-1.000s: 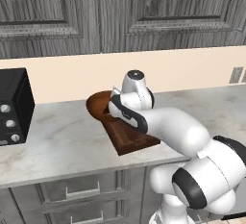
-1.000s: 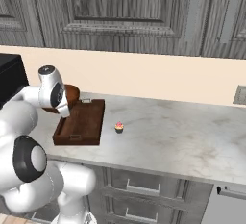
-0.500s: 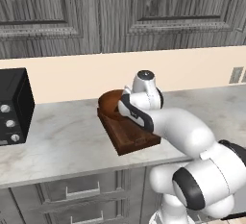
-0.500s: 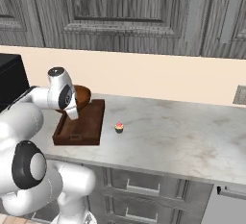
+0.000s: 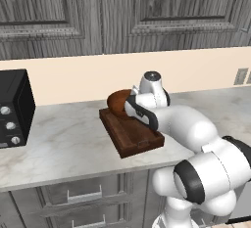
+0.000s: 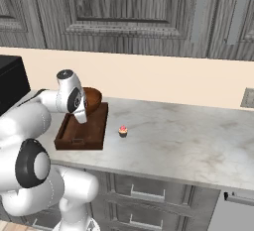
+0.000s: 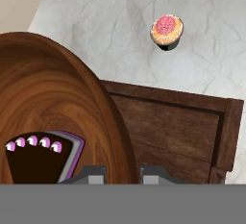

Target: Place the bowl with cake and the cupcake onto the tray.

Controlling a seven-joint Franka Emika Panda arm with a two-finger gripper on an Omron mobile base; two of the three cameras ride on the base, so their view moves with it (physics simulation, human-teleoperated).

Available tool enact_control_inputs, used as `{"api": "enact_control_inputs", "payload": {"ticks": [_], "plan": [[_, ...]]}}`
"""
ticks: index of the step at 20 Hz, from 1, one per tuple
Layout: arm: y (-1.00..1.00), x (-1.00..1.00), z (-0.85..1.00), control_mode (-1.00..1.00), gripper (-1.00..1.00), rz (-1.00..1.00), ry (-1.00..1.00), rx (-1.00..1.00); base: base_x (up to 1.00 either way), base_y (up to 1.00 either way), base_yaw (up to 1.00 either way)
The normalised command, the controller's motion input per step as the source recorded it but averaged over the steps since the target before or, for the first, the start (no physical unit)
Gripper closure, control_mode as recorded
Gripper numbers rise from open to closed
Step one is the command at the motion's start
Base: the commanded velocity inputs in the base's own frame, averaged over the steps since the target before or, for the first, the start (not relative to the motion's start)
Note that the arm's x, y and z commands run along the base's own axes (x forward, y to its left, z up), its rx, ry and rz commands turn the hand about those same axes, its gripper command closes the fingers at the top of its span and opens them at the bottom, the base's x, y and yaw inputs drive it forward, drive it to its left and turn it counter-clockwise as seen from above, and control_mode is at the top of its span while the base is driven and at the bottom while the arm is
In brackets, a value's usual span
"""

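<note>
Left base view: the tray point(image 5: 131, 135) lies on the marble counter point(image 5: 63, 144) at frame centre, angled, with its near corner toward the lower right. The bowl with cake point(image 5: 119, 102) sits raised and tilted over the tray's far end, just left of the white arm, which crosses the tray's right side and hides that edge. The gripper point(image 5: 131, 105) is at the bowl's right rim; the jaw state cannot be read here. A black oven point(image 5: 13, 108) stands at the left edge, well apart from the tray. A wall outlet point(image 5: 240, 76) shows at the far right, under grey cabinet doors.

Right base view: the tray point(image 6: 89, 131) is at left centre, and the arm's wrist covers its upper left part. The bowl with cake point(image 6: 93, 99) shows behind the wrist, above the tray's far end. The cupcake point(image 6: 123, 131) stands alone on the counter point(image 6: 188, 145) just right of the tray, not touching it.

Hand view: the bowl with cake point(image 7: 53, 112) takes up the left half, with the dark slice at lower left. The gripper point(image 7: 123, 174) fingertips straddle the bowl's rim at bottom centre and appear clamped on it. The tray point(image 7: 182, 131) lies beneath at right. The cupcake point(image 7: 166, 31) sits on marble at upper right, beyond the tray.
</note>
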Motion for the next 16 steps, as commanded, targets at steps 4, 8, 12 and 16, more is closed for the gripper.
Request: {"api": "enact_control_inputs", "payload": {"ticks": [4,8,12,16], "plan": [[-0.11,0.24,0.0,-1.0,1.0,-0.05,0.0,0.0,0.0,0.0,0.0],[-0.07,0.18,0.0,-1.0,1.0,-0.05,0.0,0.0,0.0,0.0,0.0],[-0.03,0.01,-0.01,-1.0,1.0,-0.03,0.0,0.0,0.0,0.0,0.0],[0.0,0.0,-0.05,-1.0,1.0,-0.02,0.0,0.0,0.0,0.0,0.0]]}}
